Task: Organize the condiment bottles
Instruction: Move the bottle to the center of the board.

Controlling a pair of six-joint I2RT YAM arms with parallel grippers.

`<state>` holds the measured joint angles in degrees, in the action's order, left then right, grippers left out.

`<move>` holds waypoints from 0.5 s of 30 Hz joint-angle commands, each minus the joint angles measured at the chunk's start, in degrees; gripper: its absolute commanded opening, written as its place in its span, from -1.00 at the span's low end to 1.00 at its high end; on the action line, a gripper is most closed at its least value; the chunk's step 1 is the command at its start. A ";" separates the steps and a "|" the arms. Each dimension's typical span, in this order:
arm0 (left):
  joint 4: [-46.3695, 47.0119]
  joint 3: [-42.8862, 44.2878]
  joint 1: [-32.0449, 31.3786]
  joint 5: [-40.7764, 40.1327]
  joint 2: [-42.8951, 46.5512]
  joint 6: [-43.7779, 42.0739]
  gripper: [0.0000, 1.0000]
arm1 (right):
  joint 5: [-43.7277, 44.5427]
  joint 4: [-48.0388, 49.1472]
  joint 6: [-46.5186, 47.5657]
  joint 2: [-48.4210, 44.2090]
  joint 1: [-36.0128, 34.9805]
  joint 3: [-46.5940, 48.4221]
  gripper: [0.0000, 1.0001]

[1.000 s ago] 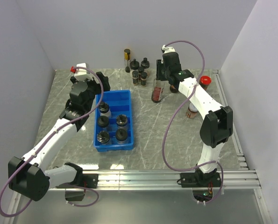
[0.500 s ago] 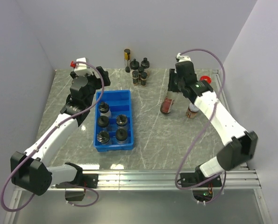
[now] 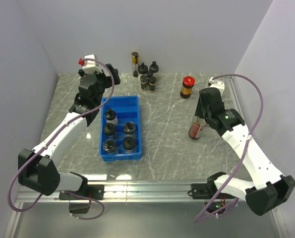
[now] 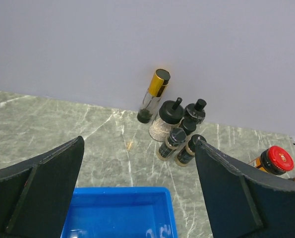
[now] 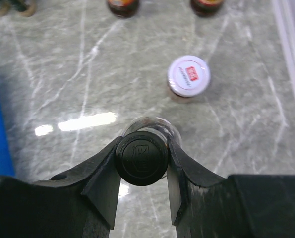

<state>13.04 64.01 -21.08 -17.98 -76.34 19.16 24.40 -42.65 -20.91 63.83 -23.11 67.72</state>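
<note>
A tall clear glass bottle with a gold-and-black cap [image 4: 153, 94] stands upright against the back wall. Just beside it is a cluster of small black-capped glass jars [image 4: 171, 143], one holding pale grains and the others dark contents. A red-capped jar of brown sauce [image 3: 188, 86] stands apart to their right. Five black-capped jars [image 3: 129, 128] stand upright in the blue plastic tray [image 3: 130, 105]; the rear left one has pale contents. A black-capped bottle with dark reddish contents [image 3: 196, 129] is tilted, clamped at its neck by the right gripper [image 5: 142, 144]. A white-capped bottle [image 5: 188, 76] stands upright near it.
</note>
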 commanded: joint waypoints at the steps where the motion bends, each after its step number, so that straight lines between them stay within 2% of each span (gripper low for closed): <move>1: 2.96 2.88 0.16 1.37 -0.57 0.79 0.99 | 6.09 3.89 -2.56 -3.36 0.26 0.57 -1.00; 15: 2.17 2.00 0.16 1.54 -0.04 1.41 0.99 | 6.62 5.30 -6.43 -4.16 4.13 -4.62 -1.00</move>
<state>13.06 64.10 -21.08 -16.82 -77.43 20.67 28.38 -42.44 -25.87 61.34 -19.88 62.37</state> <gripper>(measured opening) 0.994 0.441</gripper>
